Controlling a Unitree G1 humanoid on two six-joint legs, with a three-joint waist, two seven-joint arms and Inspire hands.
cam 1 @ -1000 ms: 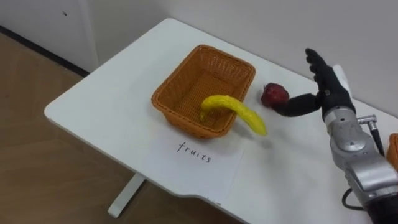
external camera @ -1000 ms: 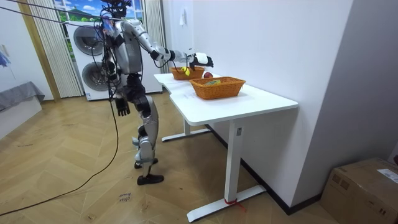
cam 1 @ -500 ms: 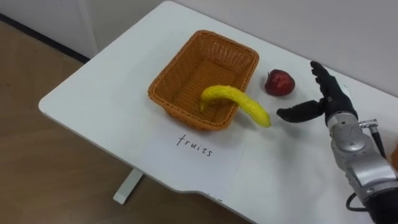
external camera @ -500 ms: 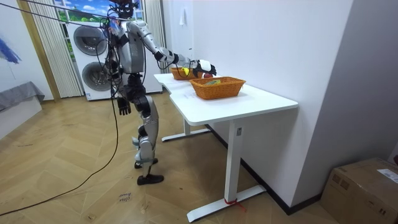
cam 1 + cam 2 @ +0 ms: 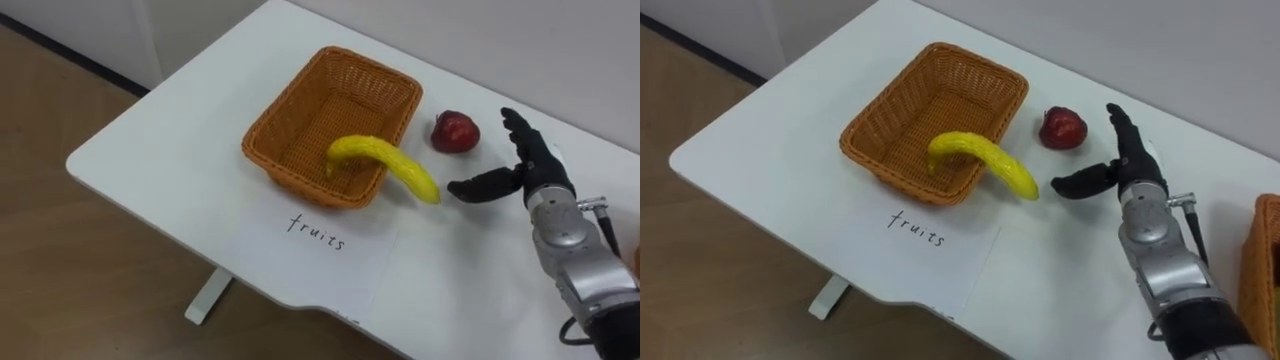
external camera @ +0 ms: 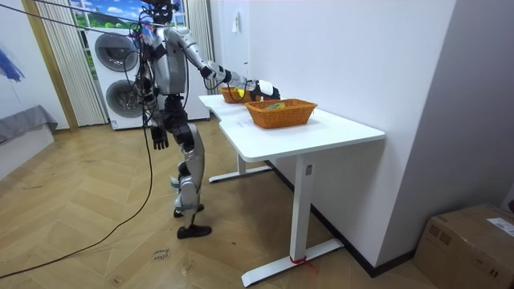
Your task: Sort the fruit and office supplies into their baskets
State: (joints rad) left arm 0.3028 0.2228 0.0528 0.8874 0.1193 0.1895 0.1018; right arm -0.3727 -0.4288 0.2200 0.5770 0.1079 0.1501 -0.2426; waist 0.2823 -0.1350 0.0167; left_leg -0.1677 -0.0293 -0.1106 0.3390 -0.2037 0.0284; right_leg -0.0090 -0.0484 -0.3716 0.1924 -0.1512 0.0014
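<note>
One banana (image 5: 385,163) is lying across the right rim of a wicker basket (image 5: 283,103), its stem end resting inside and its other end hanging out over the white table (image 5: 160,150). Nothing else is lying in this basket. One red apple (image 5: 455,132) is sitting on the table just beside the basket's far right corner, apart from the banana.

The right hand (image 5: 530,172) is hovering over the table to the right of both fruits. It is released and grasping nothing, the fingers pointing away from the robot, towards the wall. The thumb is reaching sideways towards the banana's free end, near it but not touching. The apple is lying just left of the fingers, untouched.

One sheet of paper (image 5: 330,255) with a handwritten word is lying flat on the table in front of the basket.

A second wicker basket (image 5: 1265,270) is showing at the right edge of the right eye view, making two baskets in all.

In the room view the robot is standing at the table's long left side, with its right arm stretched out over the top. The left hand (image 6: 159,139) is hanging by its hip, too small there to tell its state. Two stacked washing machines (image 6: 120,56) are standing behind the robot.
</note>
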